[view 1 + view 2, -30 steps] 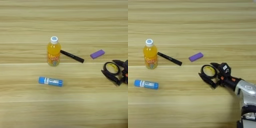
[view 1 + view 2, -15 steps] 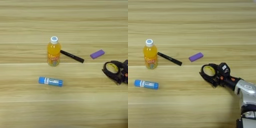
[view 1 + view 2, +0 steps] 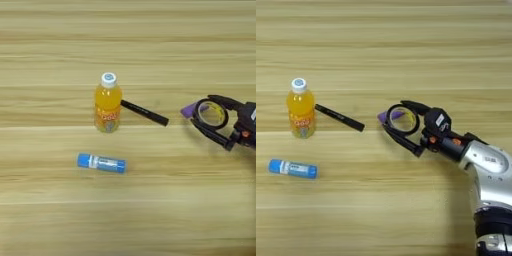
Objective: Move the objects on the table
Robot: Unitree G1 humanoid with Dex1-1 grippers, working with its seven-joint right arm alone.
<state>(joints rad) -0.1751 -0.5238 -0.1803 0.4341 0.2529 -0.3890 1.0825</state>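
The counter (image 3: 406,45) is a broad light-brown wooden top with long grain stripes running across it. Taking the juice bottle (image 3: 300,108) as the landmark: it stands upright at the left, filled with orange liquid, with a white cap and a printed label around its lower half. A thin black pen (image 3: 339,117) lies just to its right, slanting down and away from it, the near end close to the bottle's side. Below the bottle and slightly left lies a blue-and-white tube (image 3: 293,168), flat on its side, well apart from the bottle.

Far to the right of the bottle, past the pen's tip, the claw (image 3: 400,120) comes in on a silver forearm (image 3: 486,162) from the lower right. Its two black fingers (image 3: 403,141) are spread around a black tape ring (image 3: 402,119), holding it; the ring's open middle shows the wood through it. A purple block (image 3: 387,116) pokes out at the ring's left edge, partly covered by the ring, with more of it showing through the open middle.
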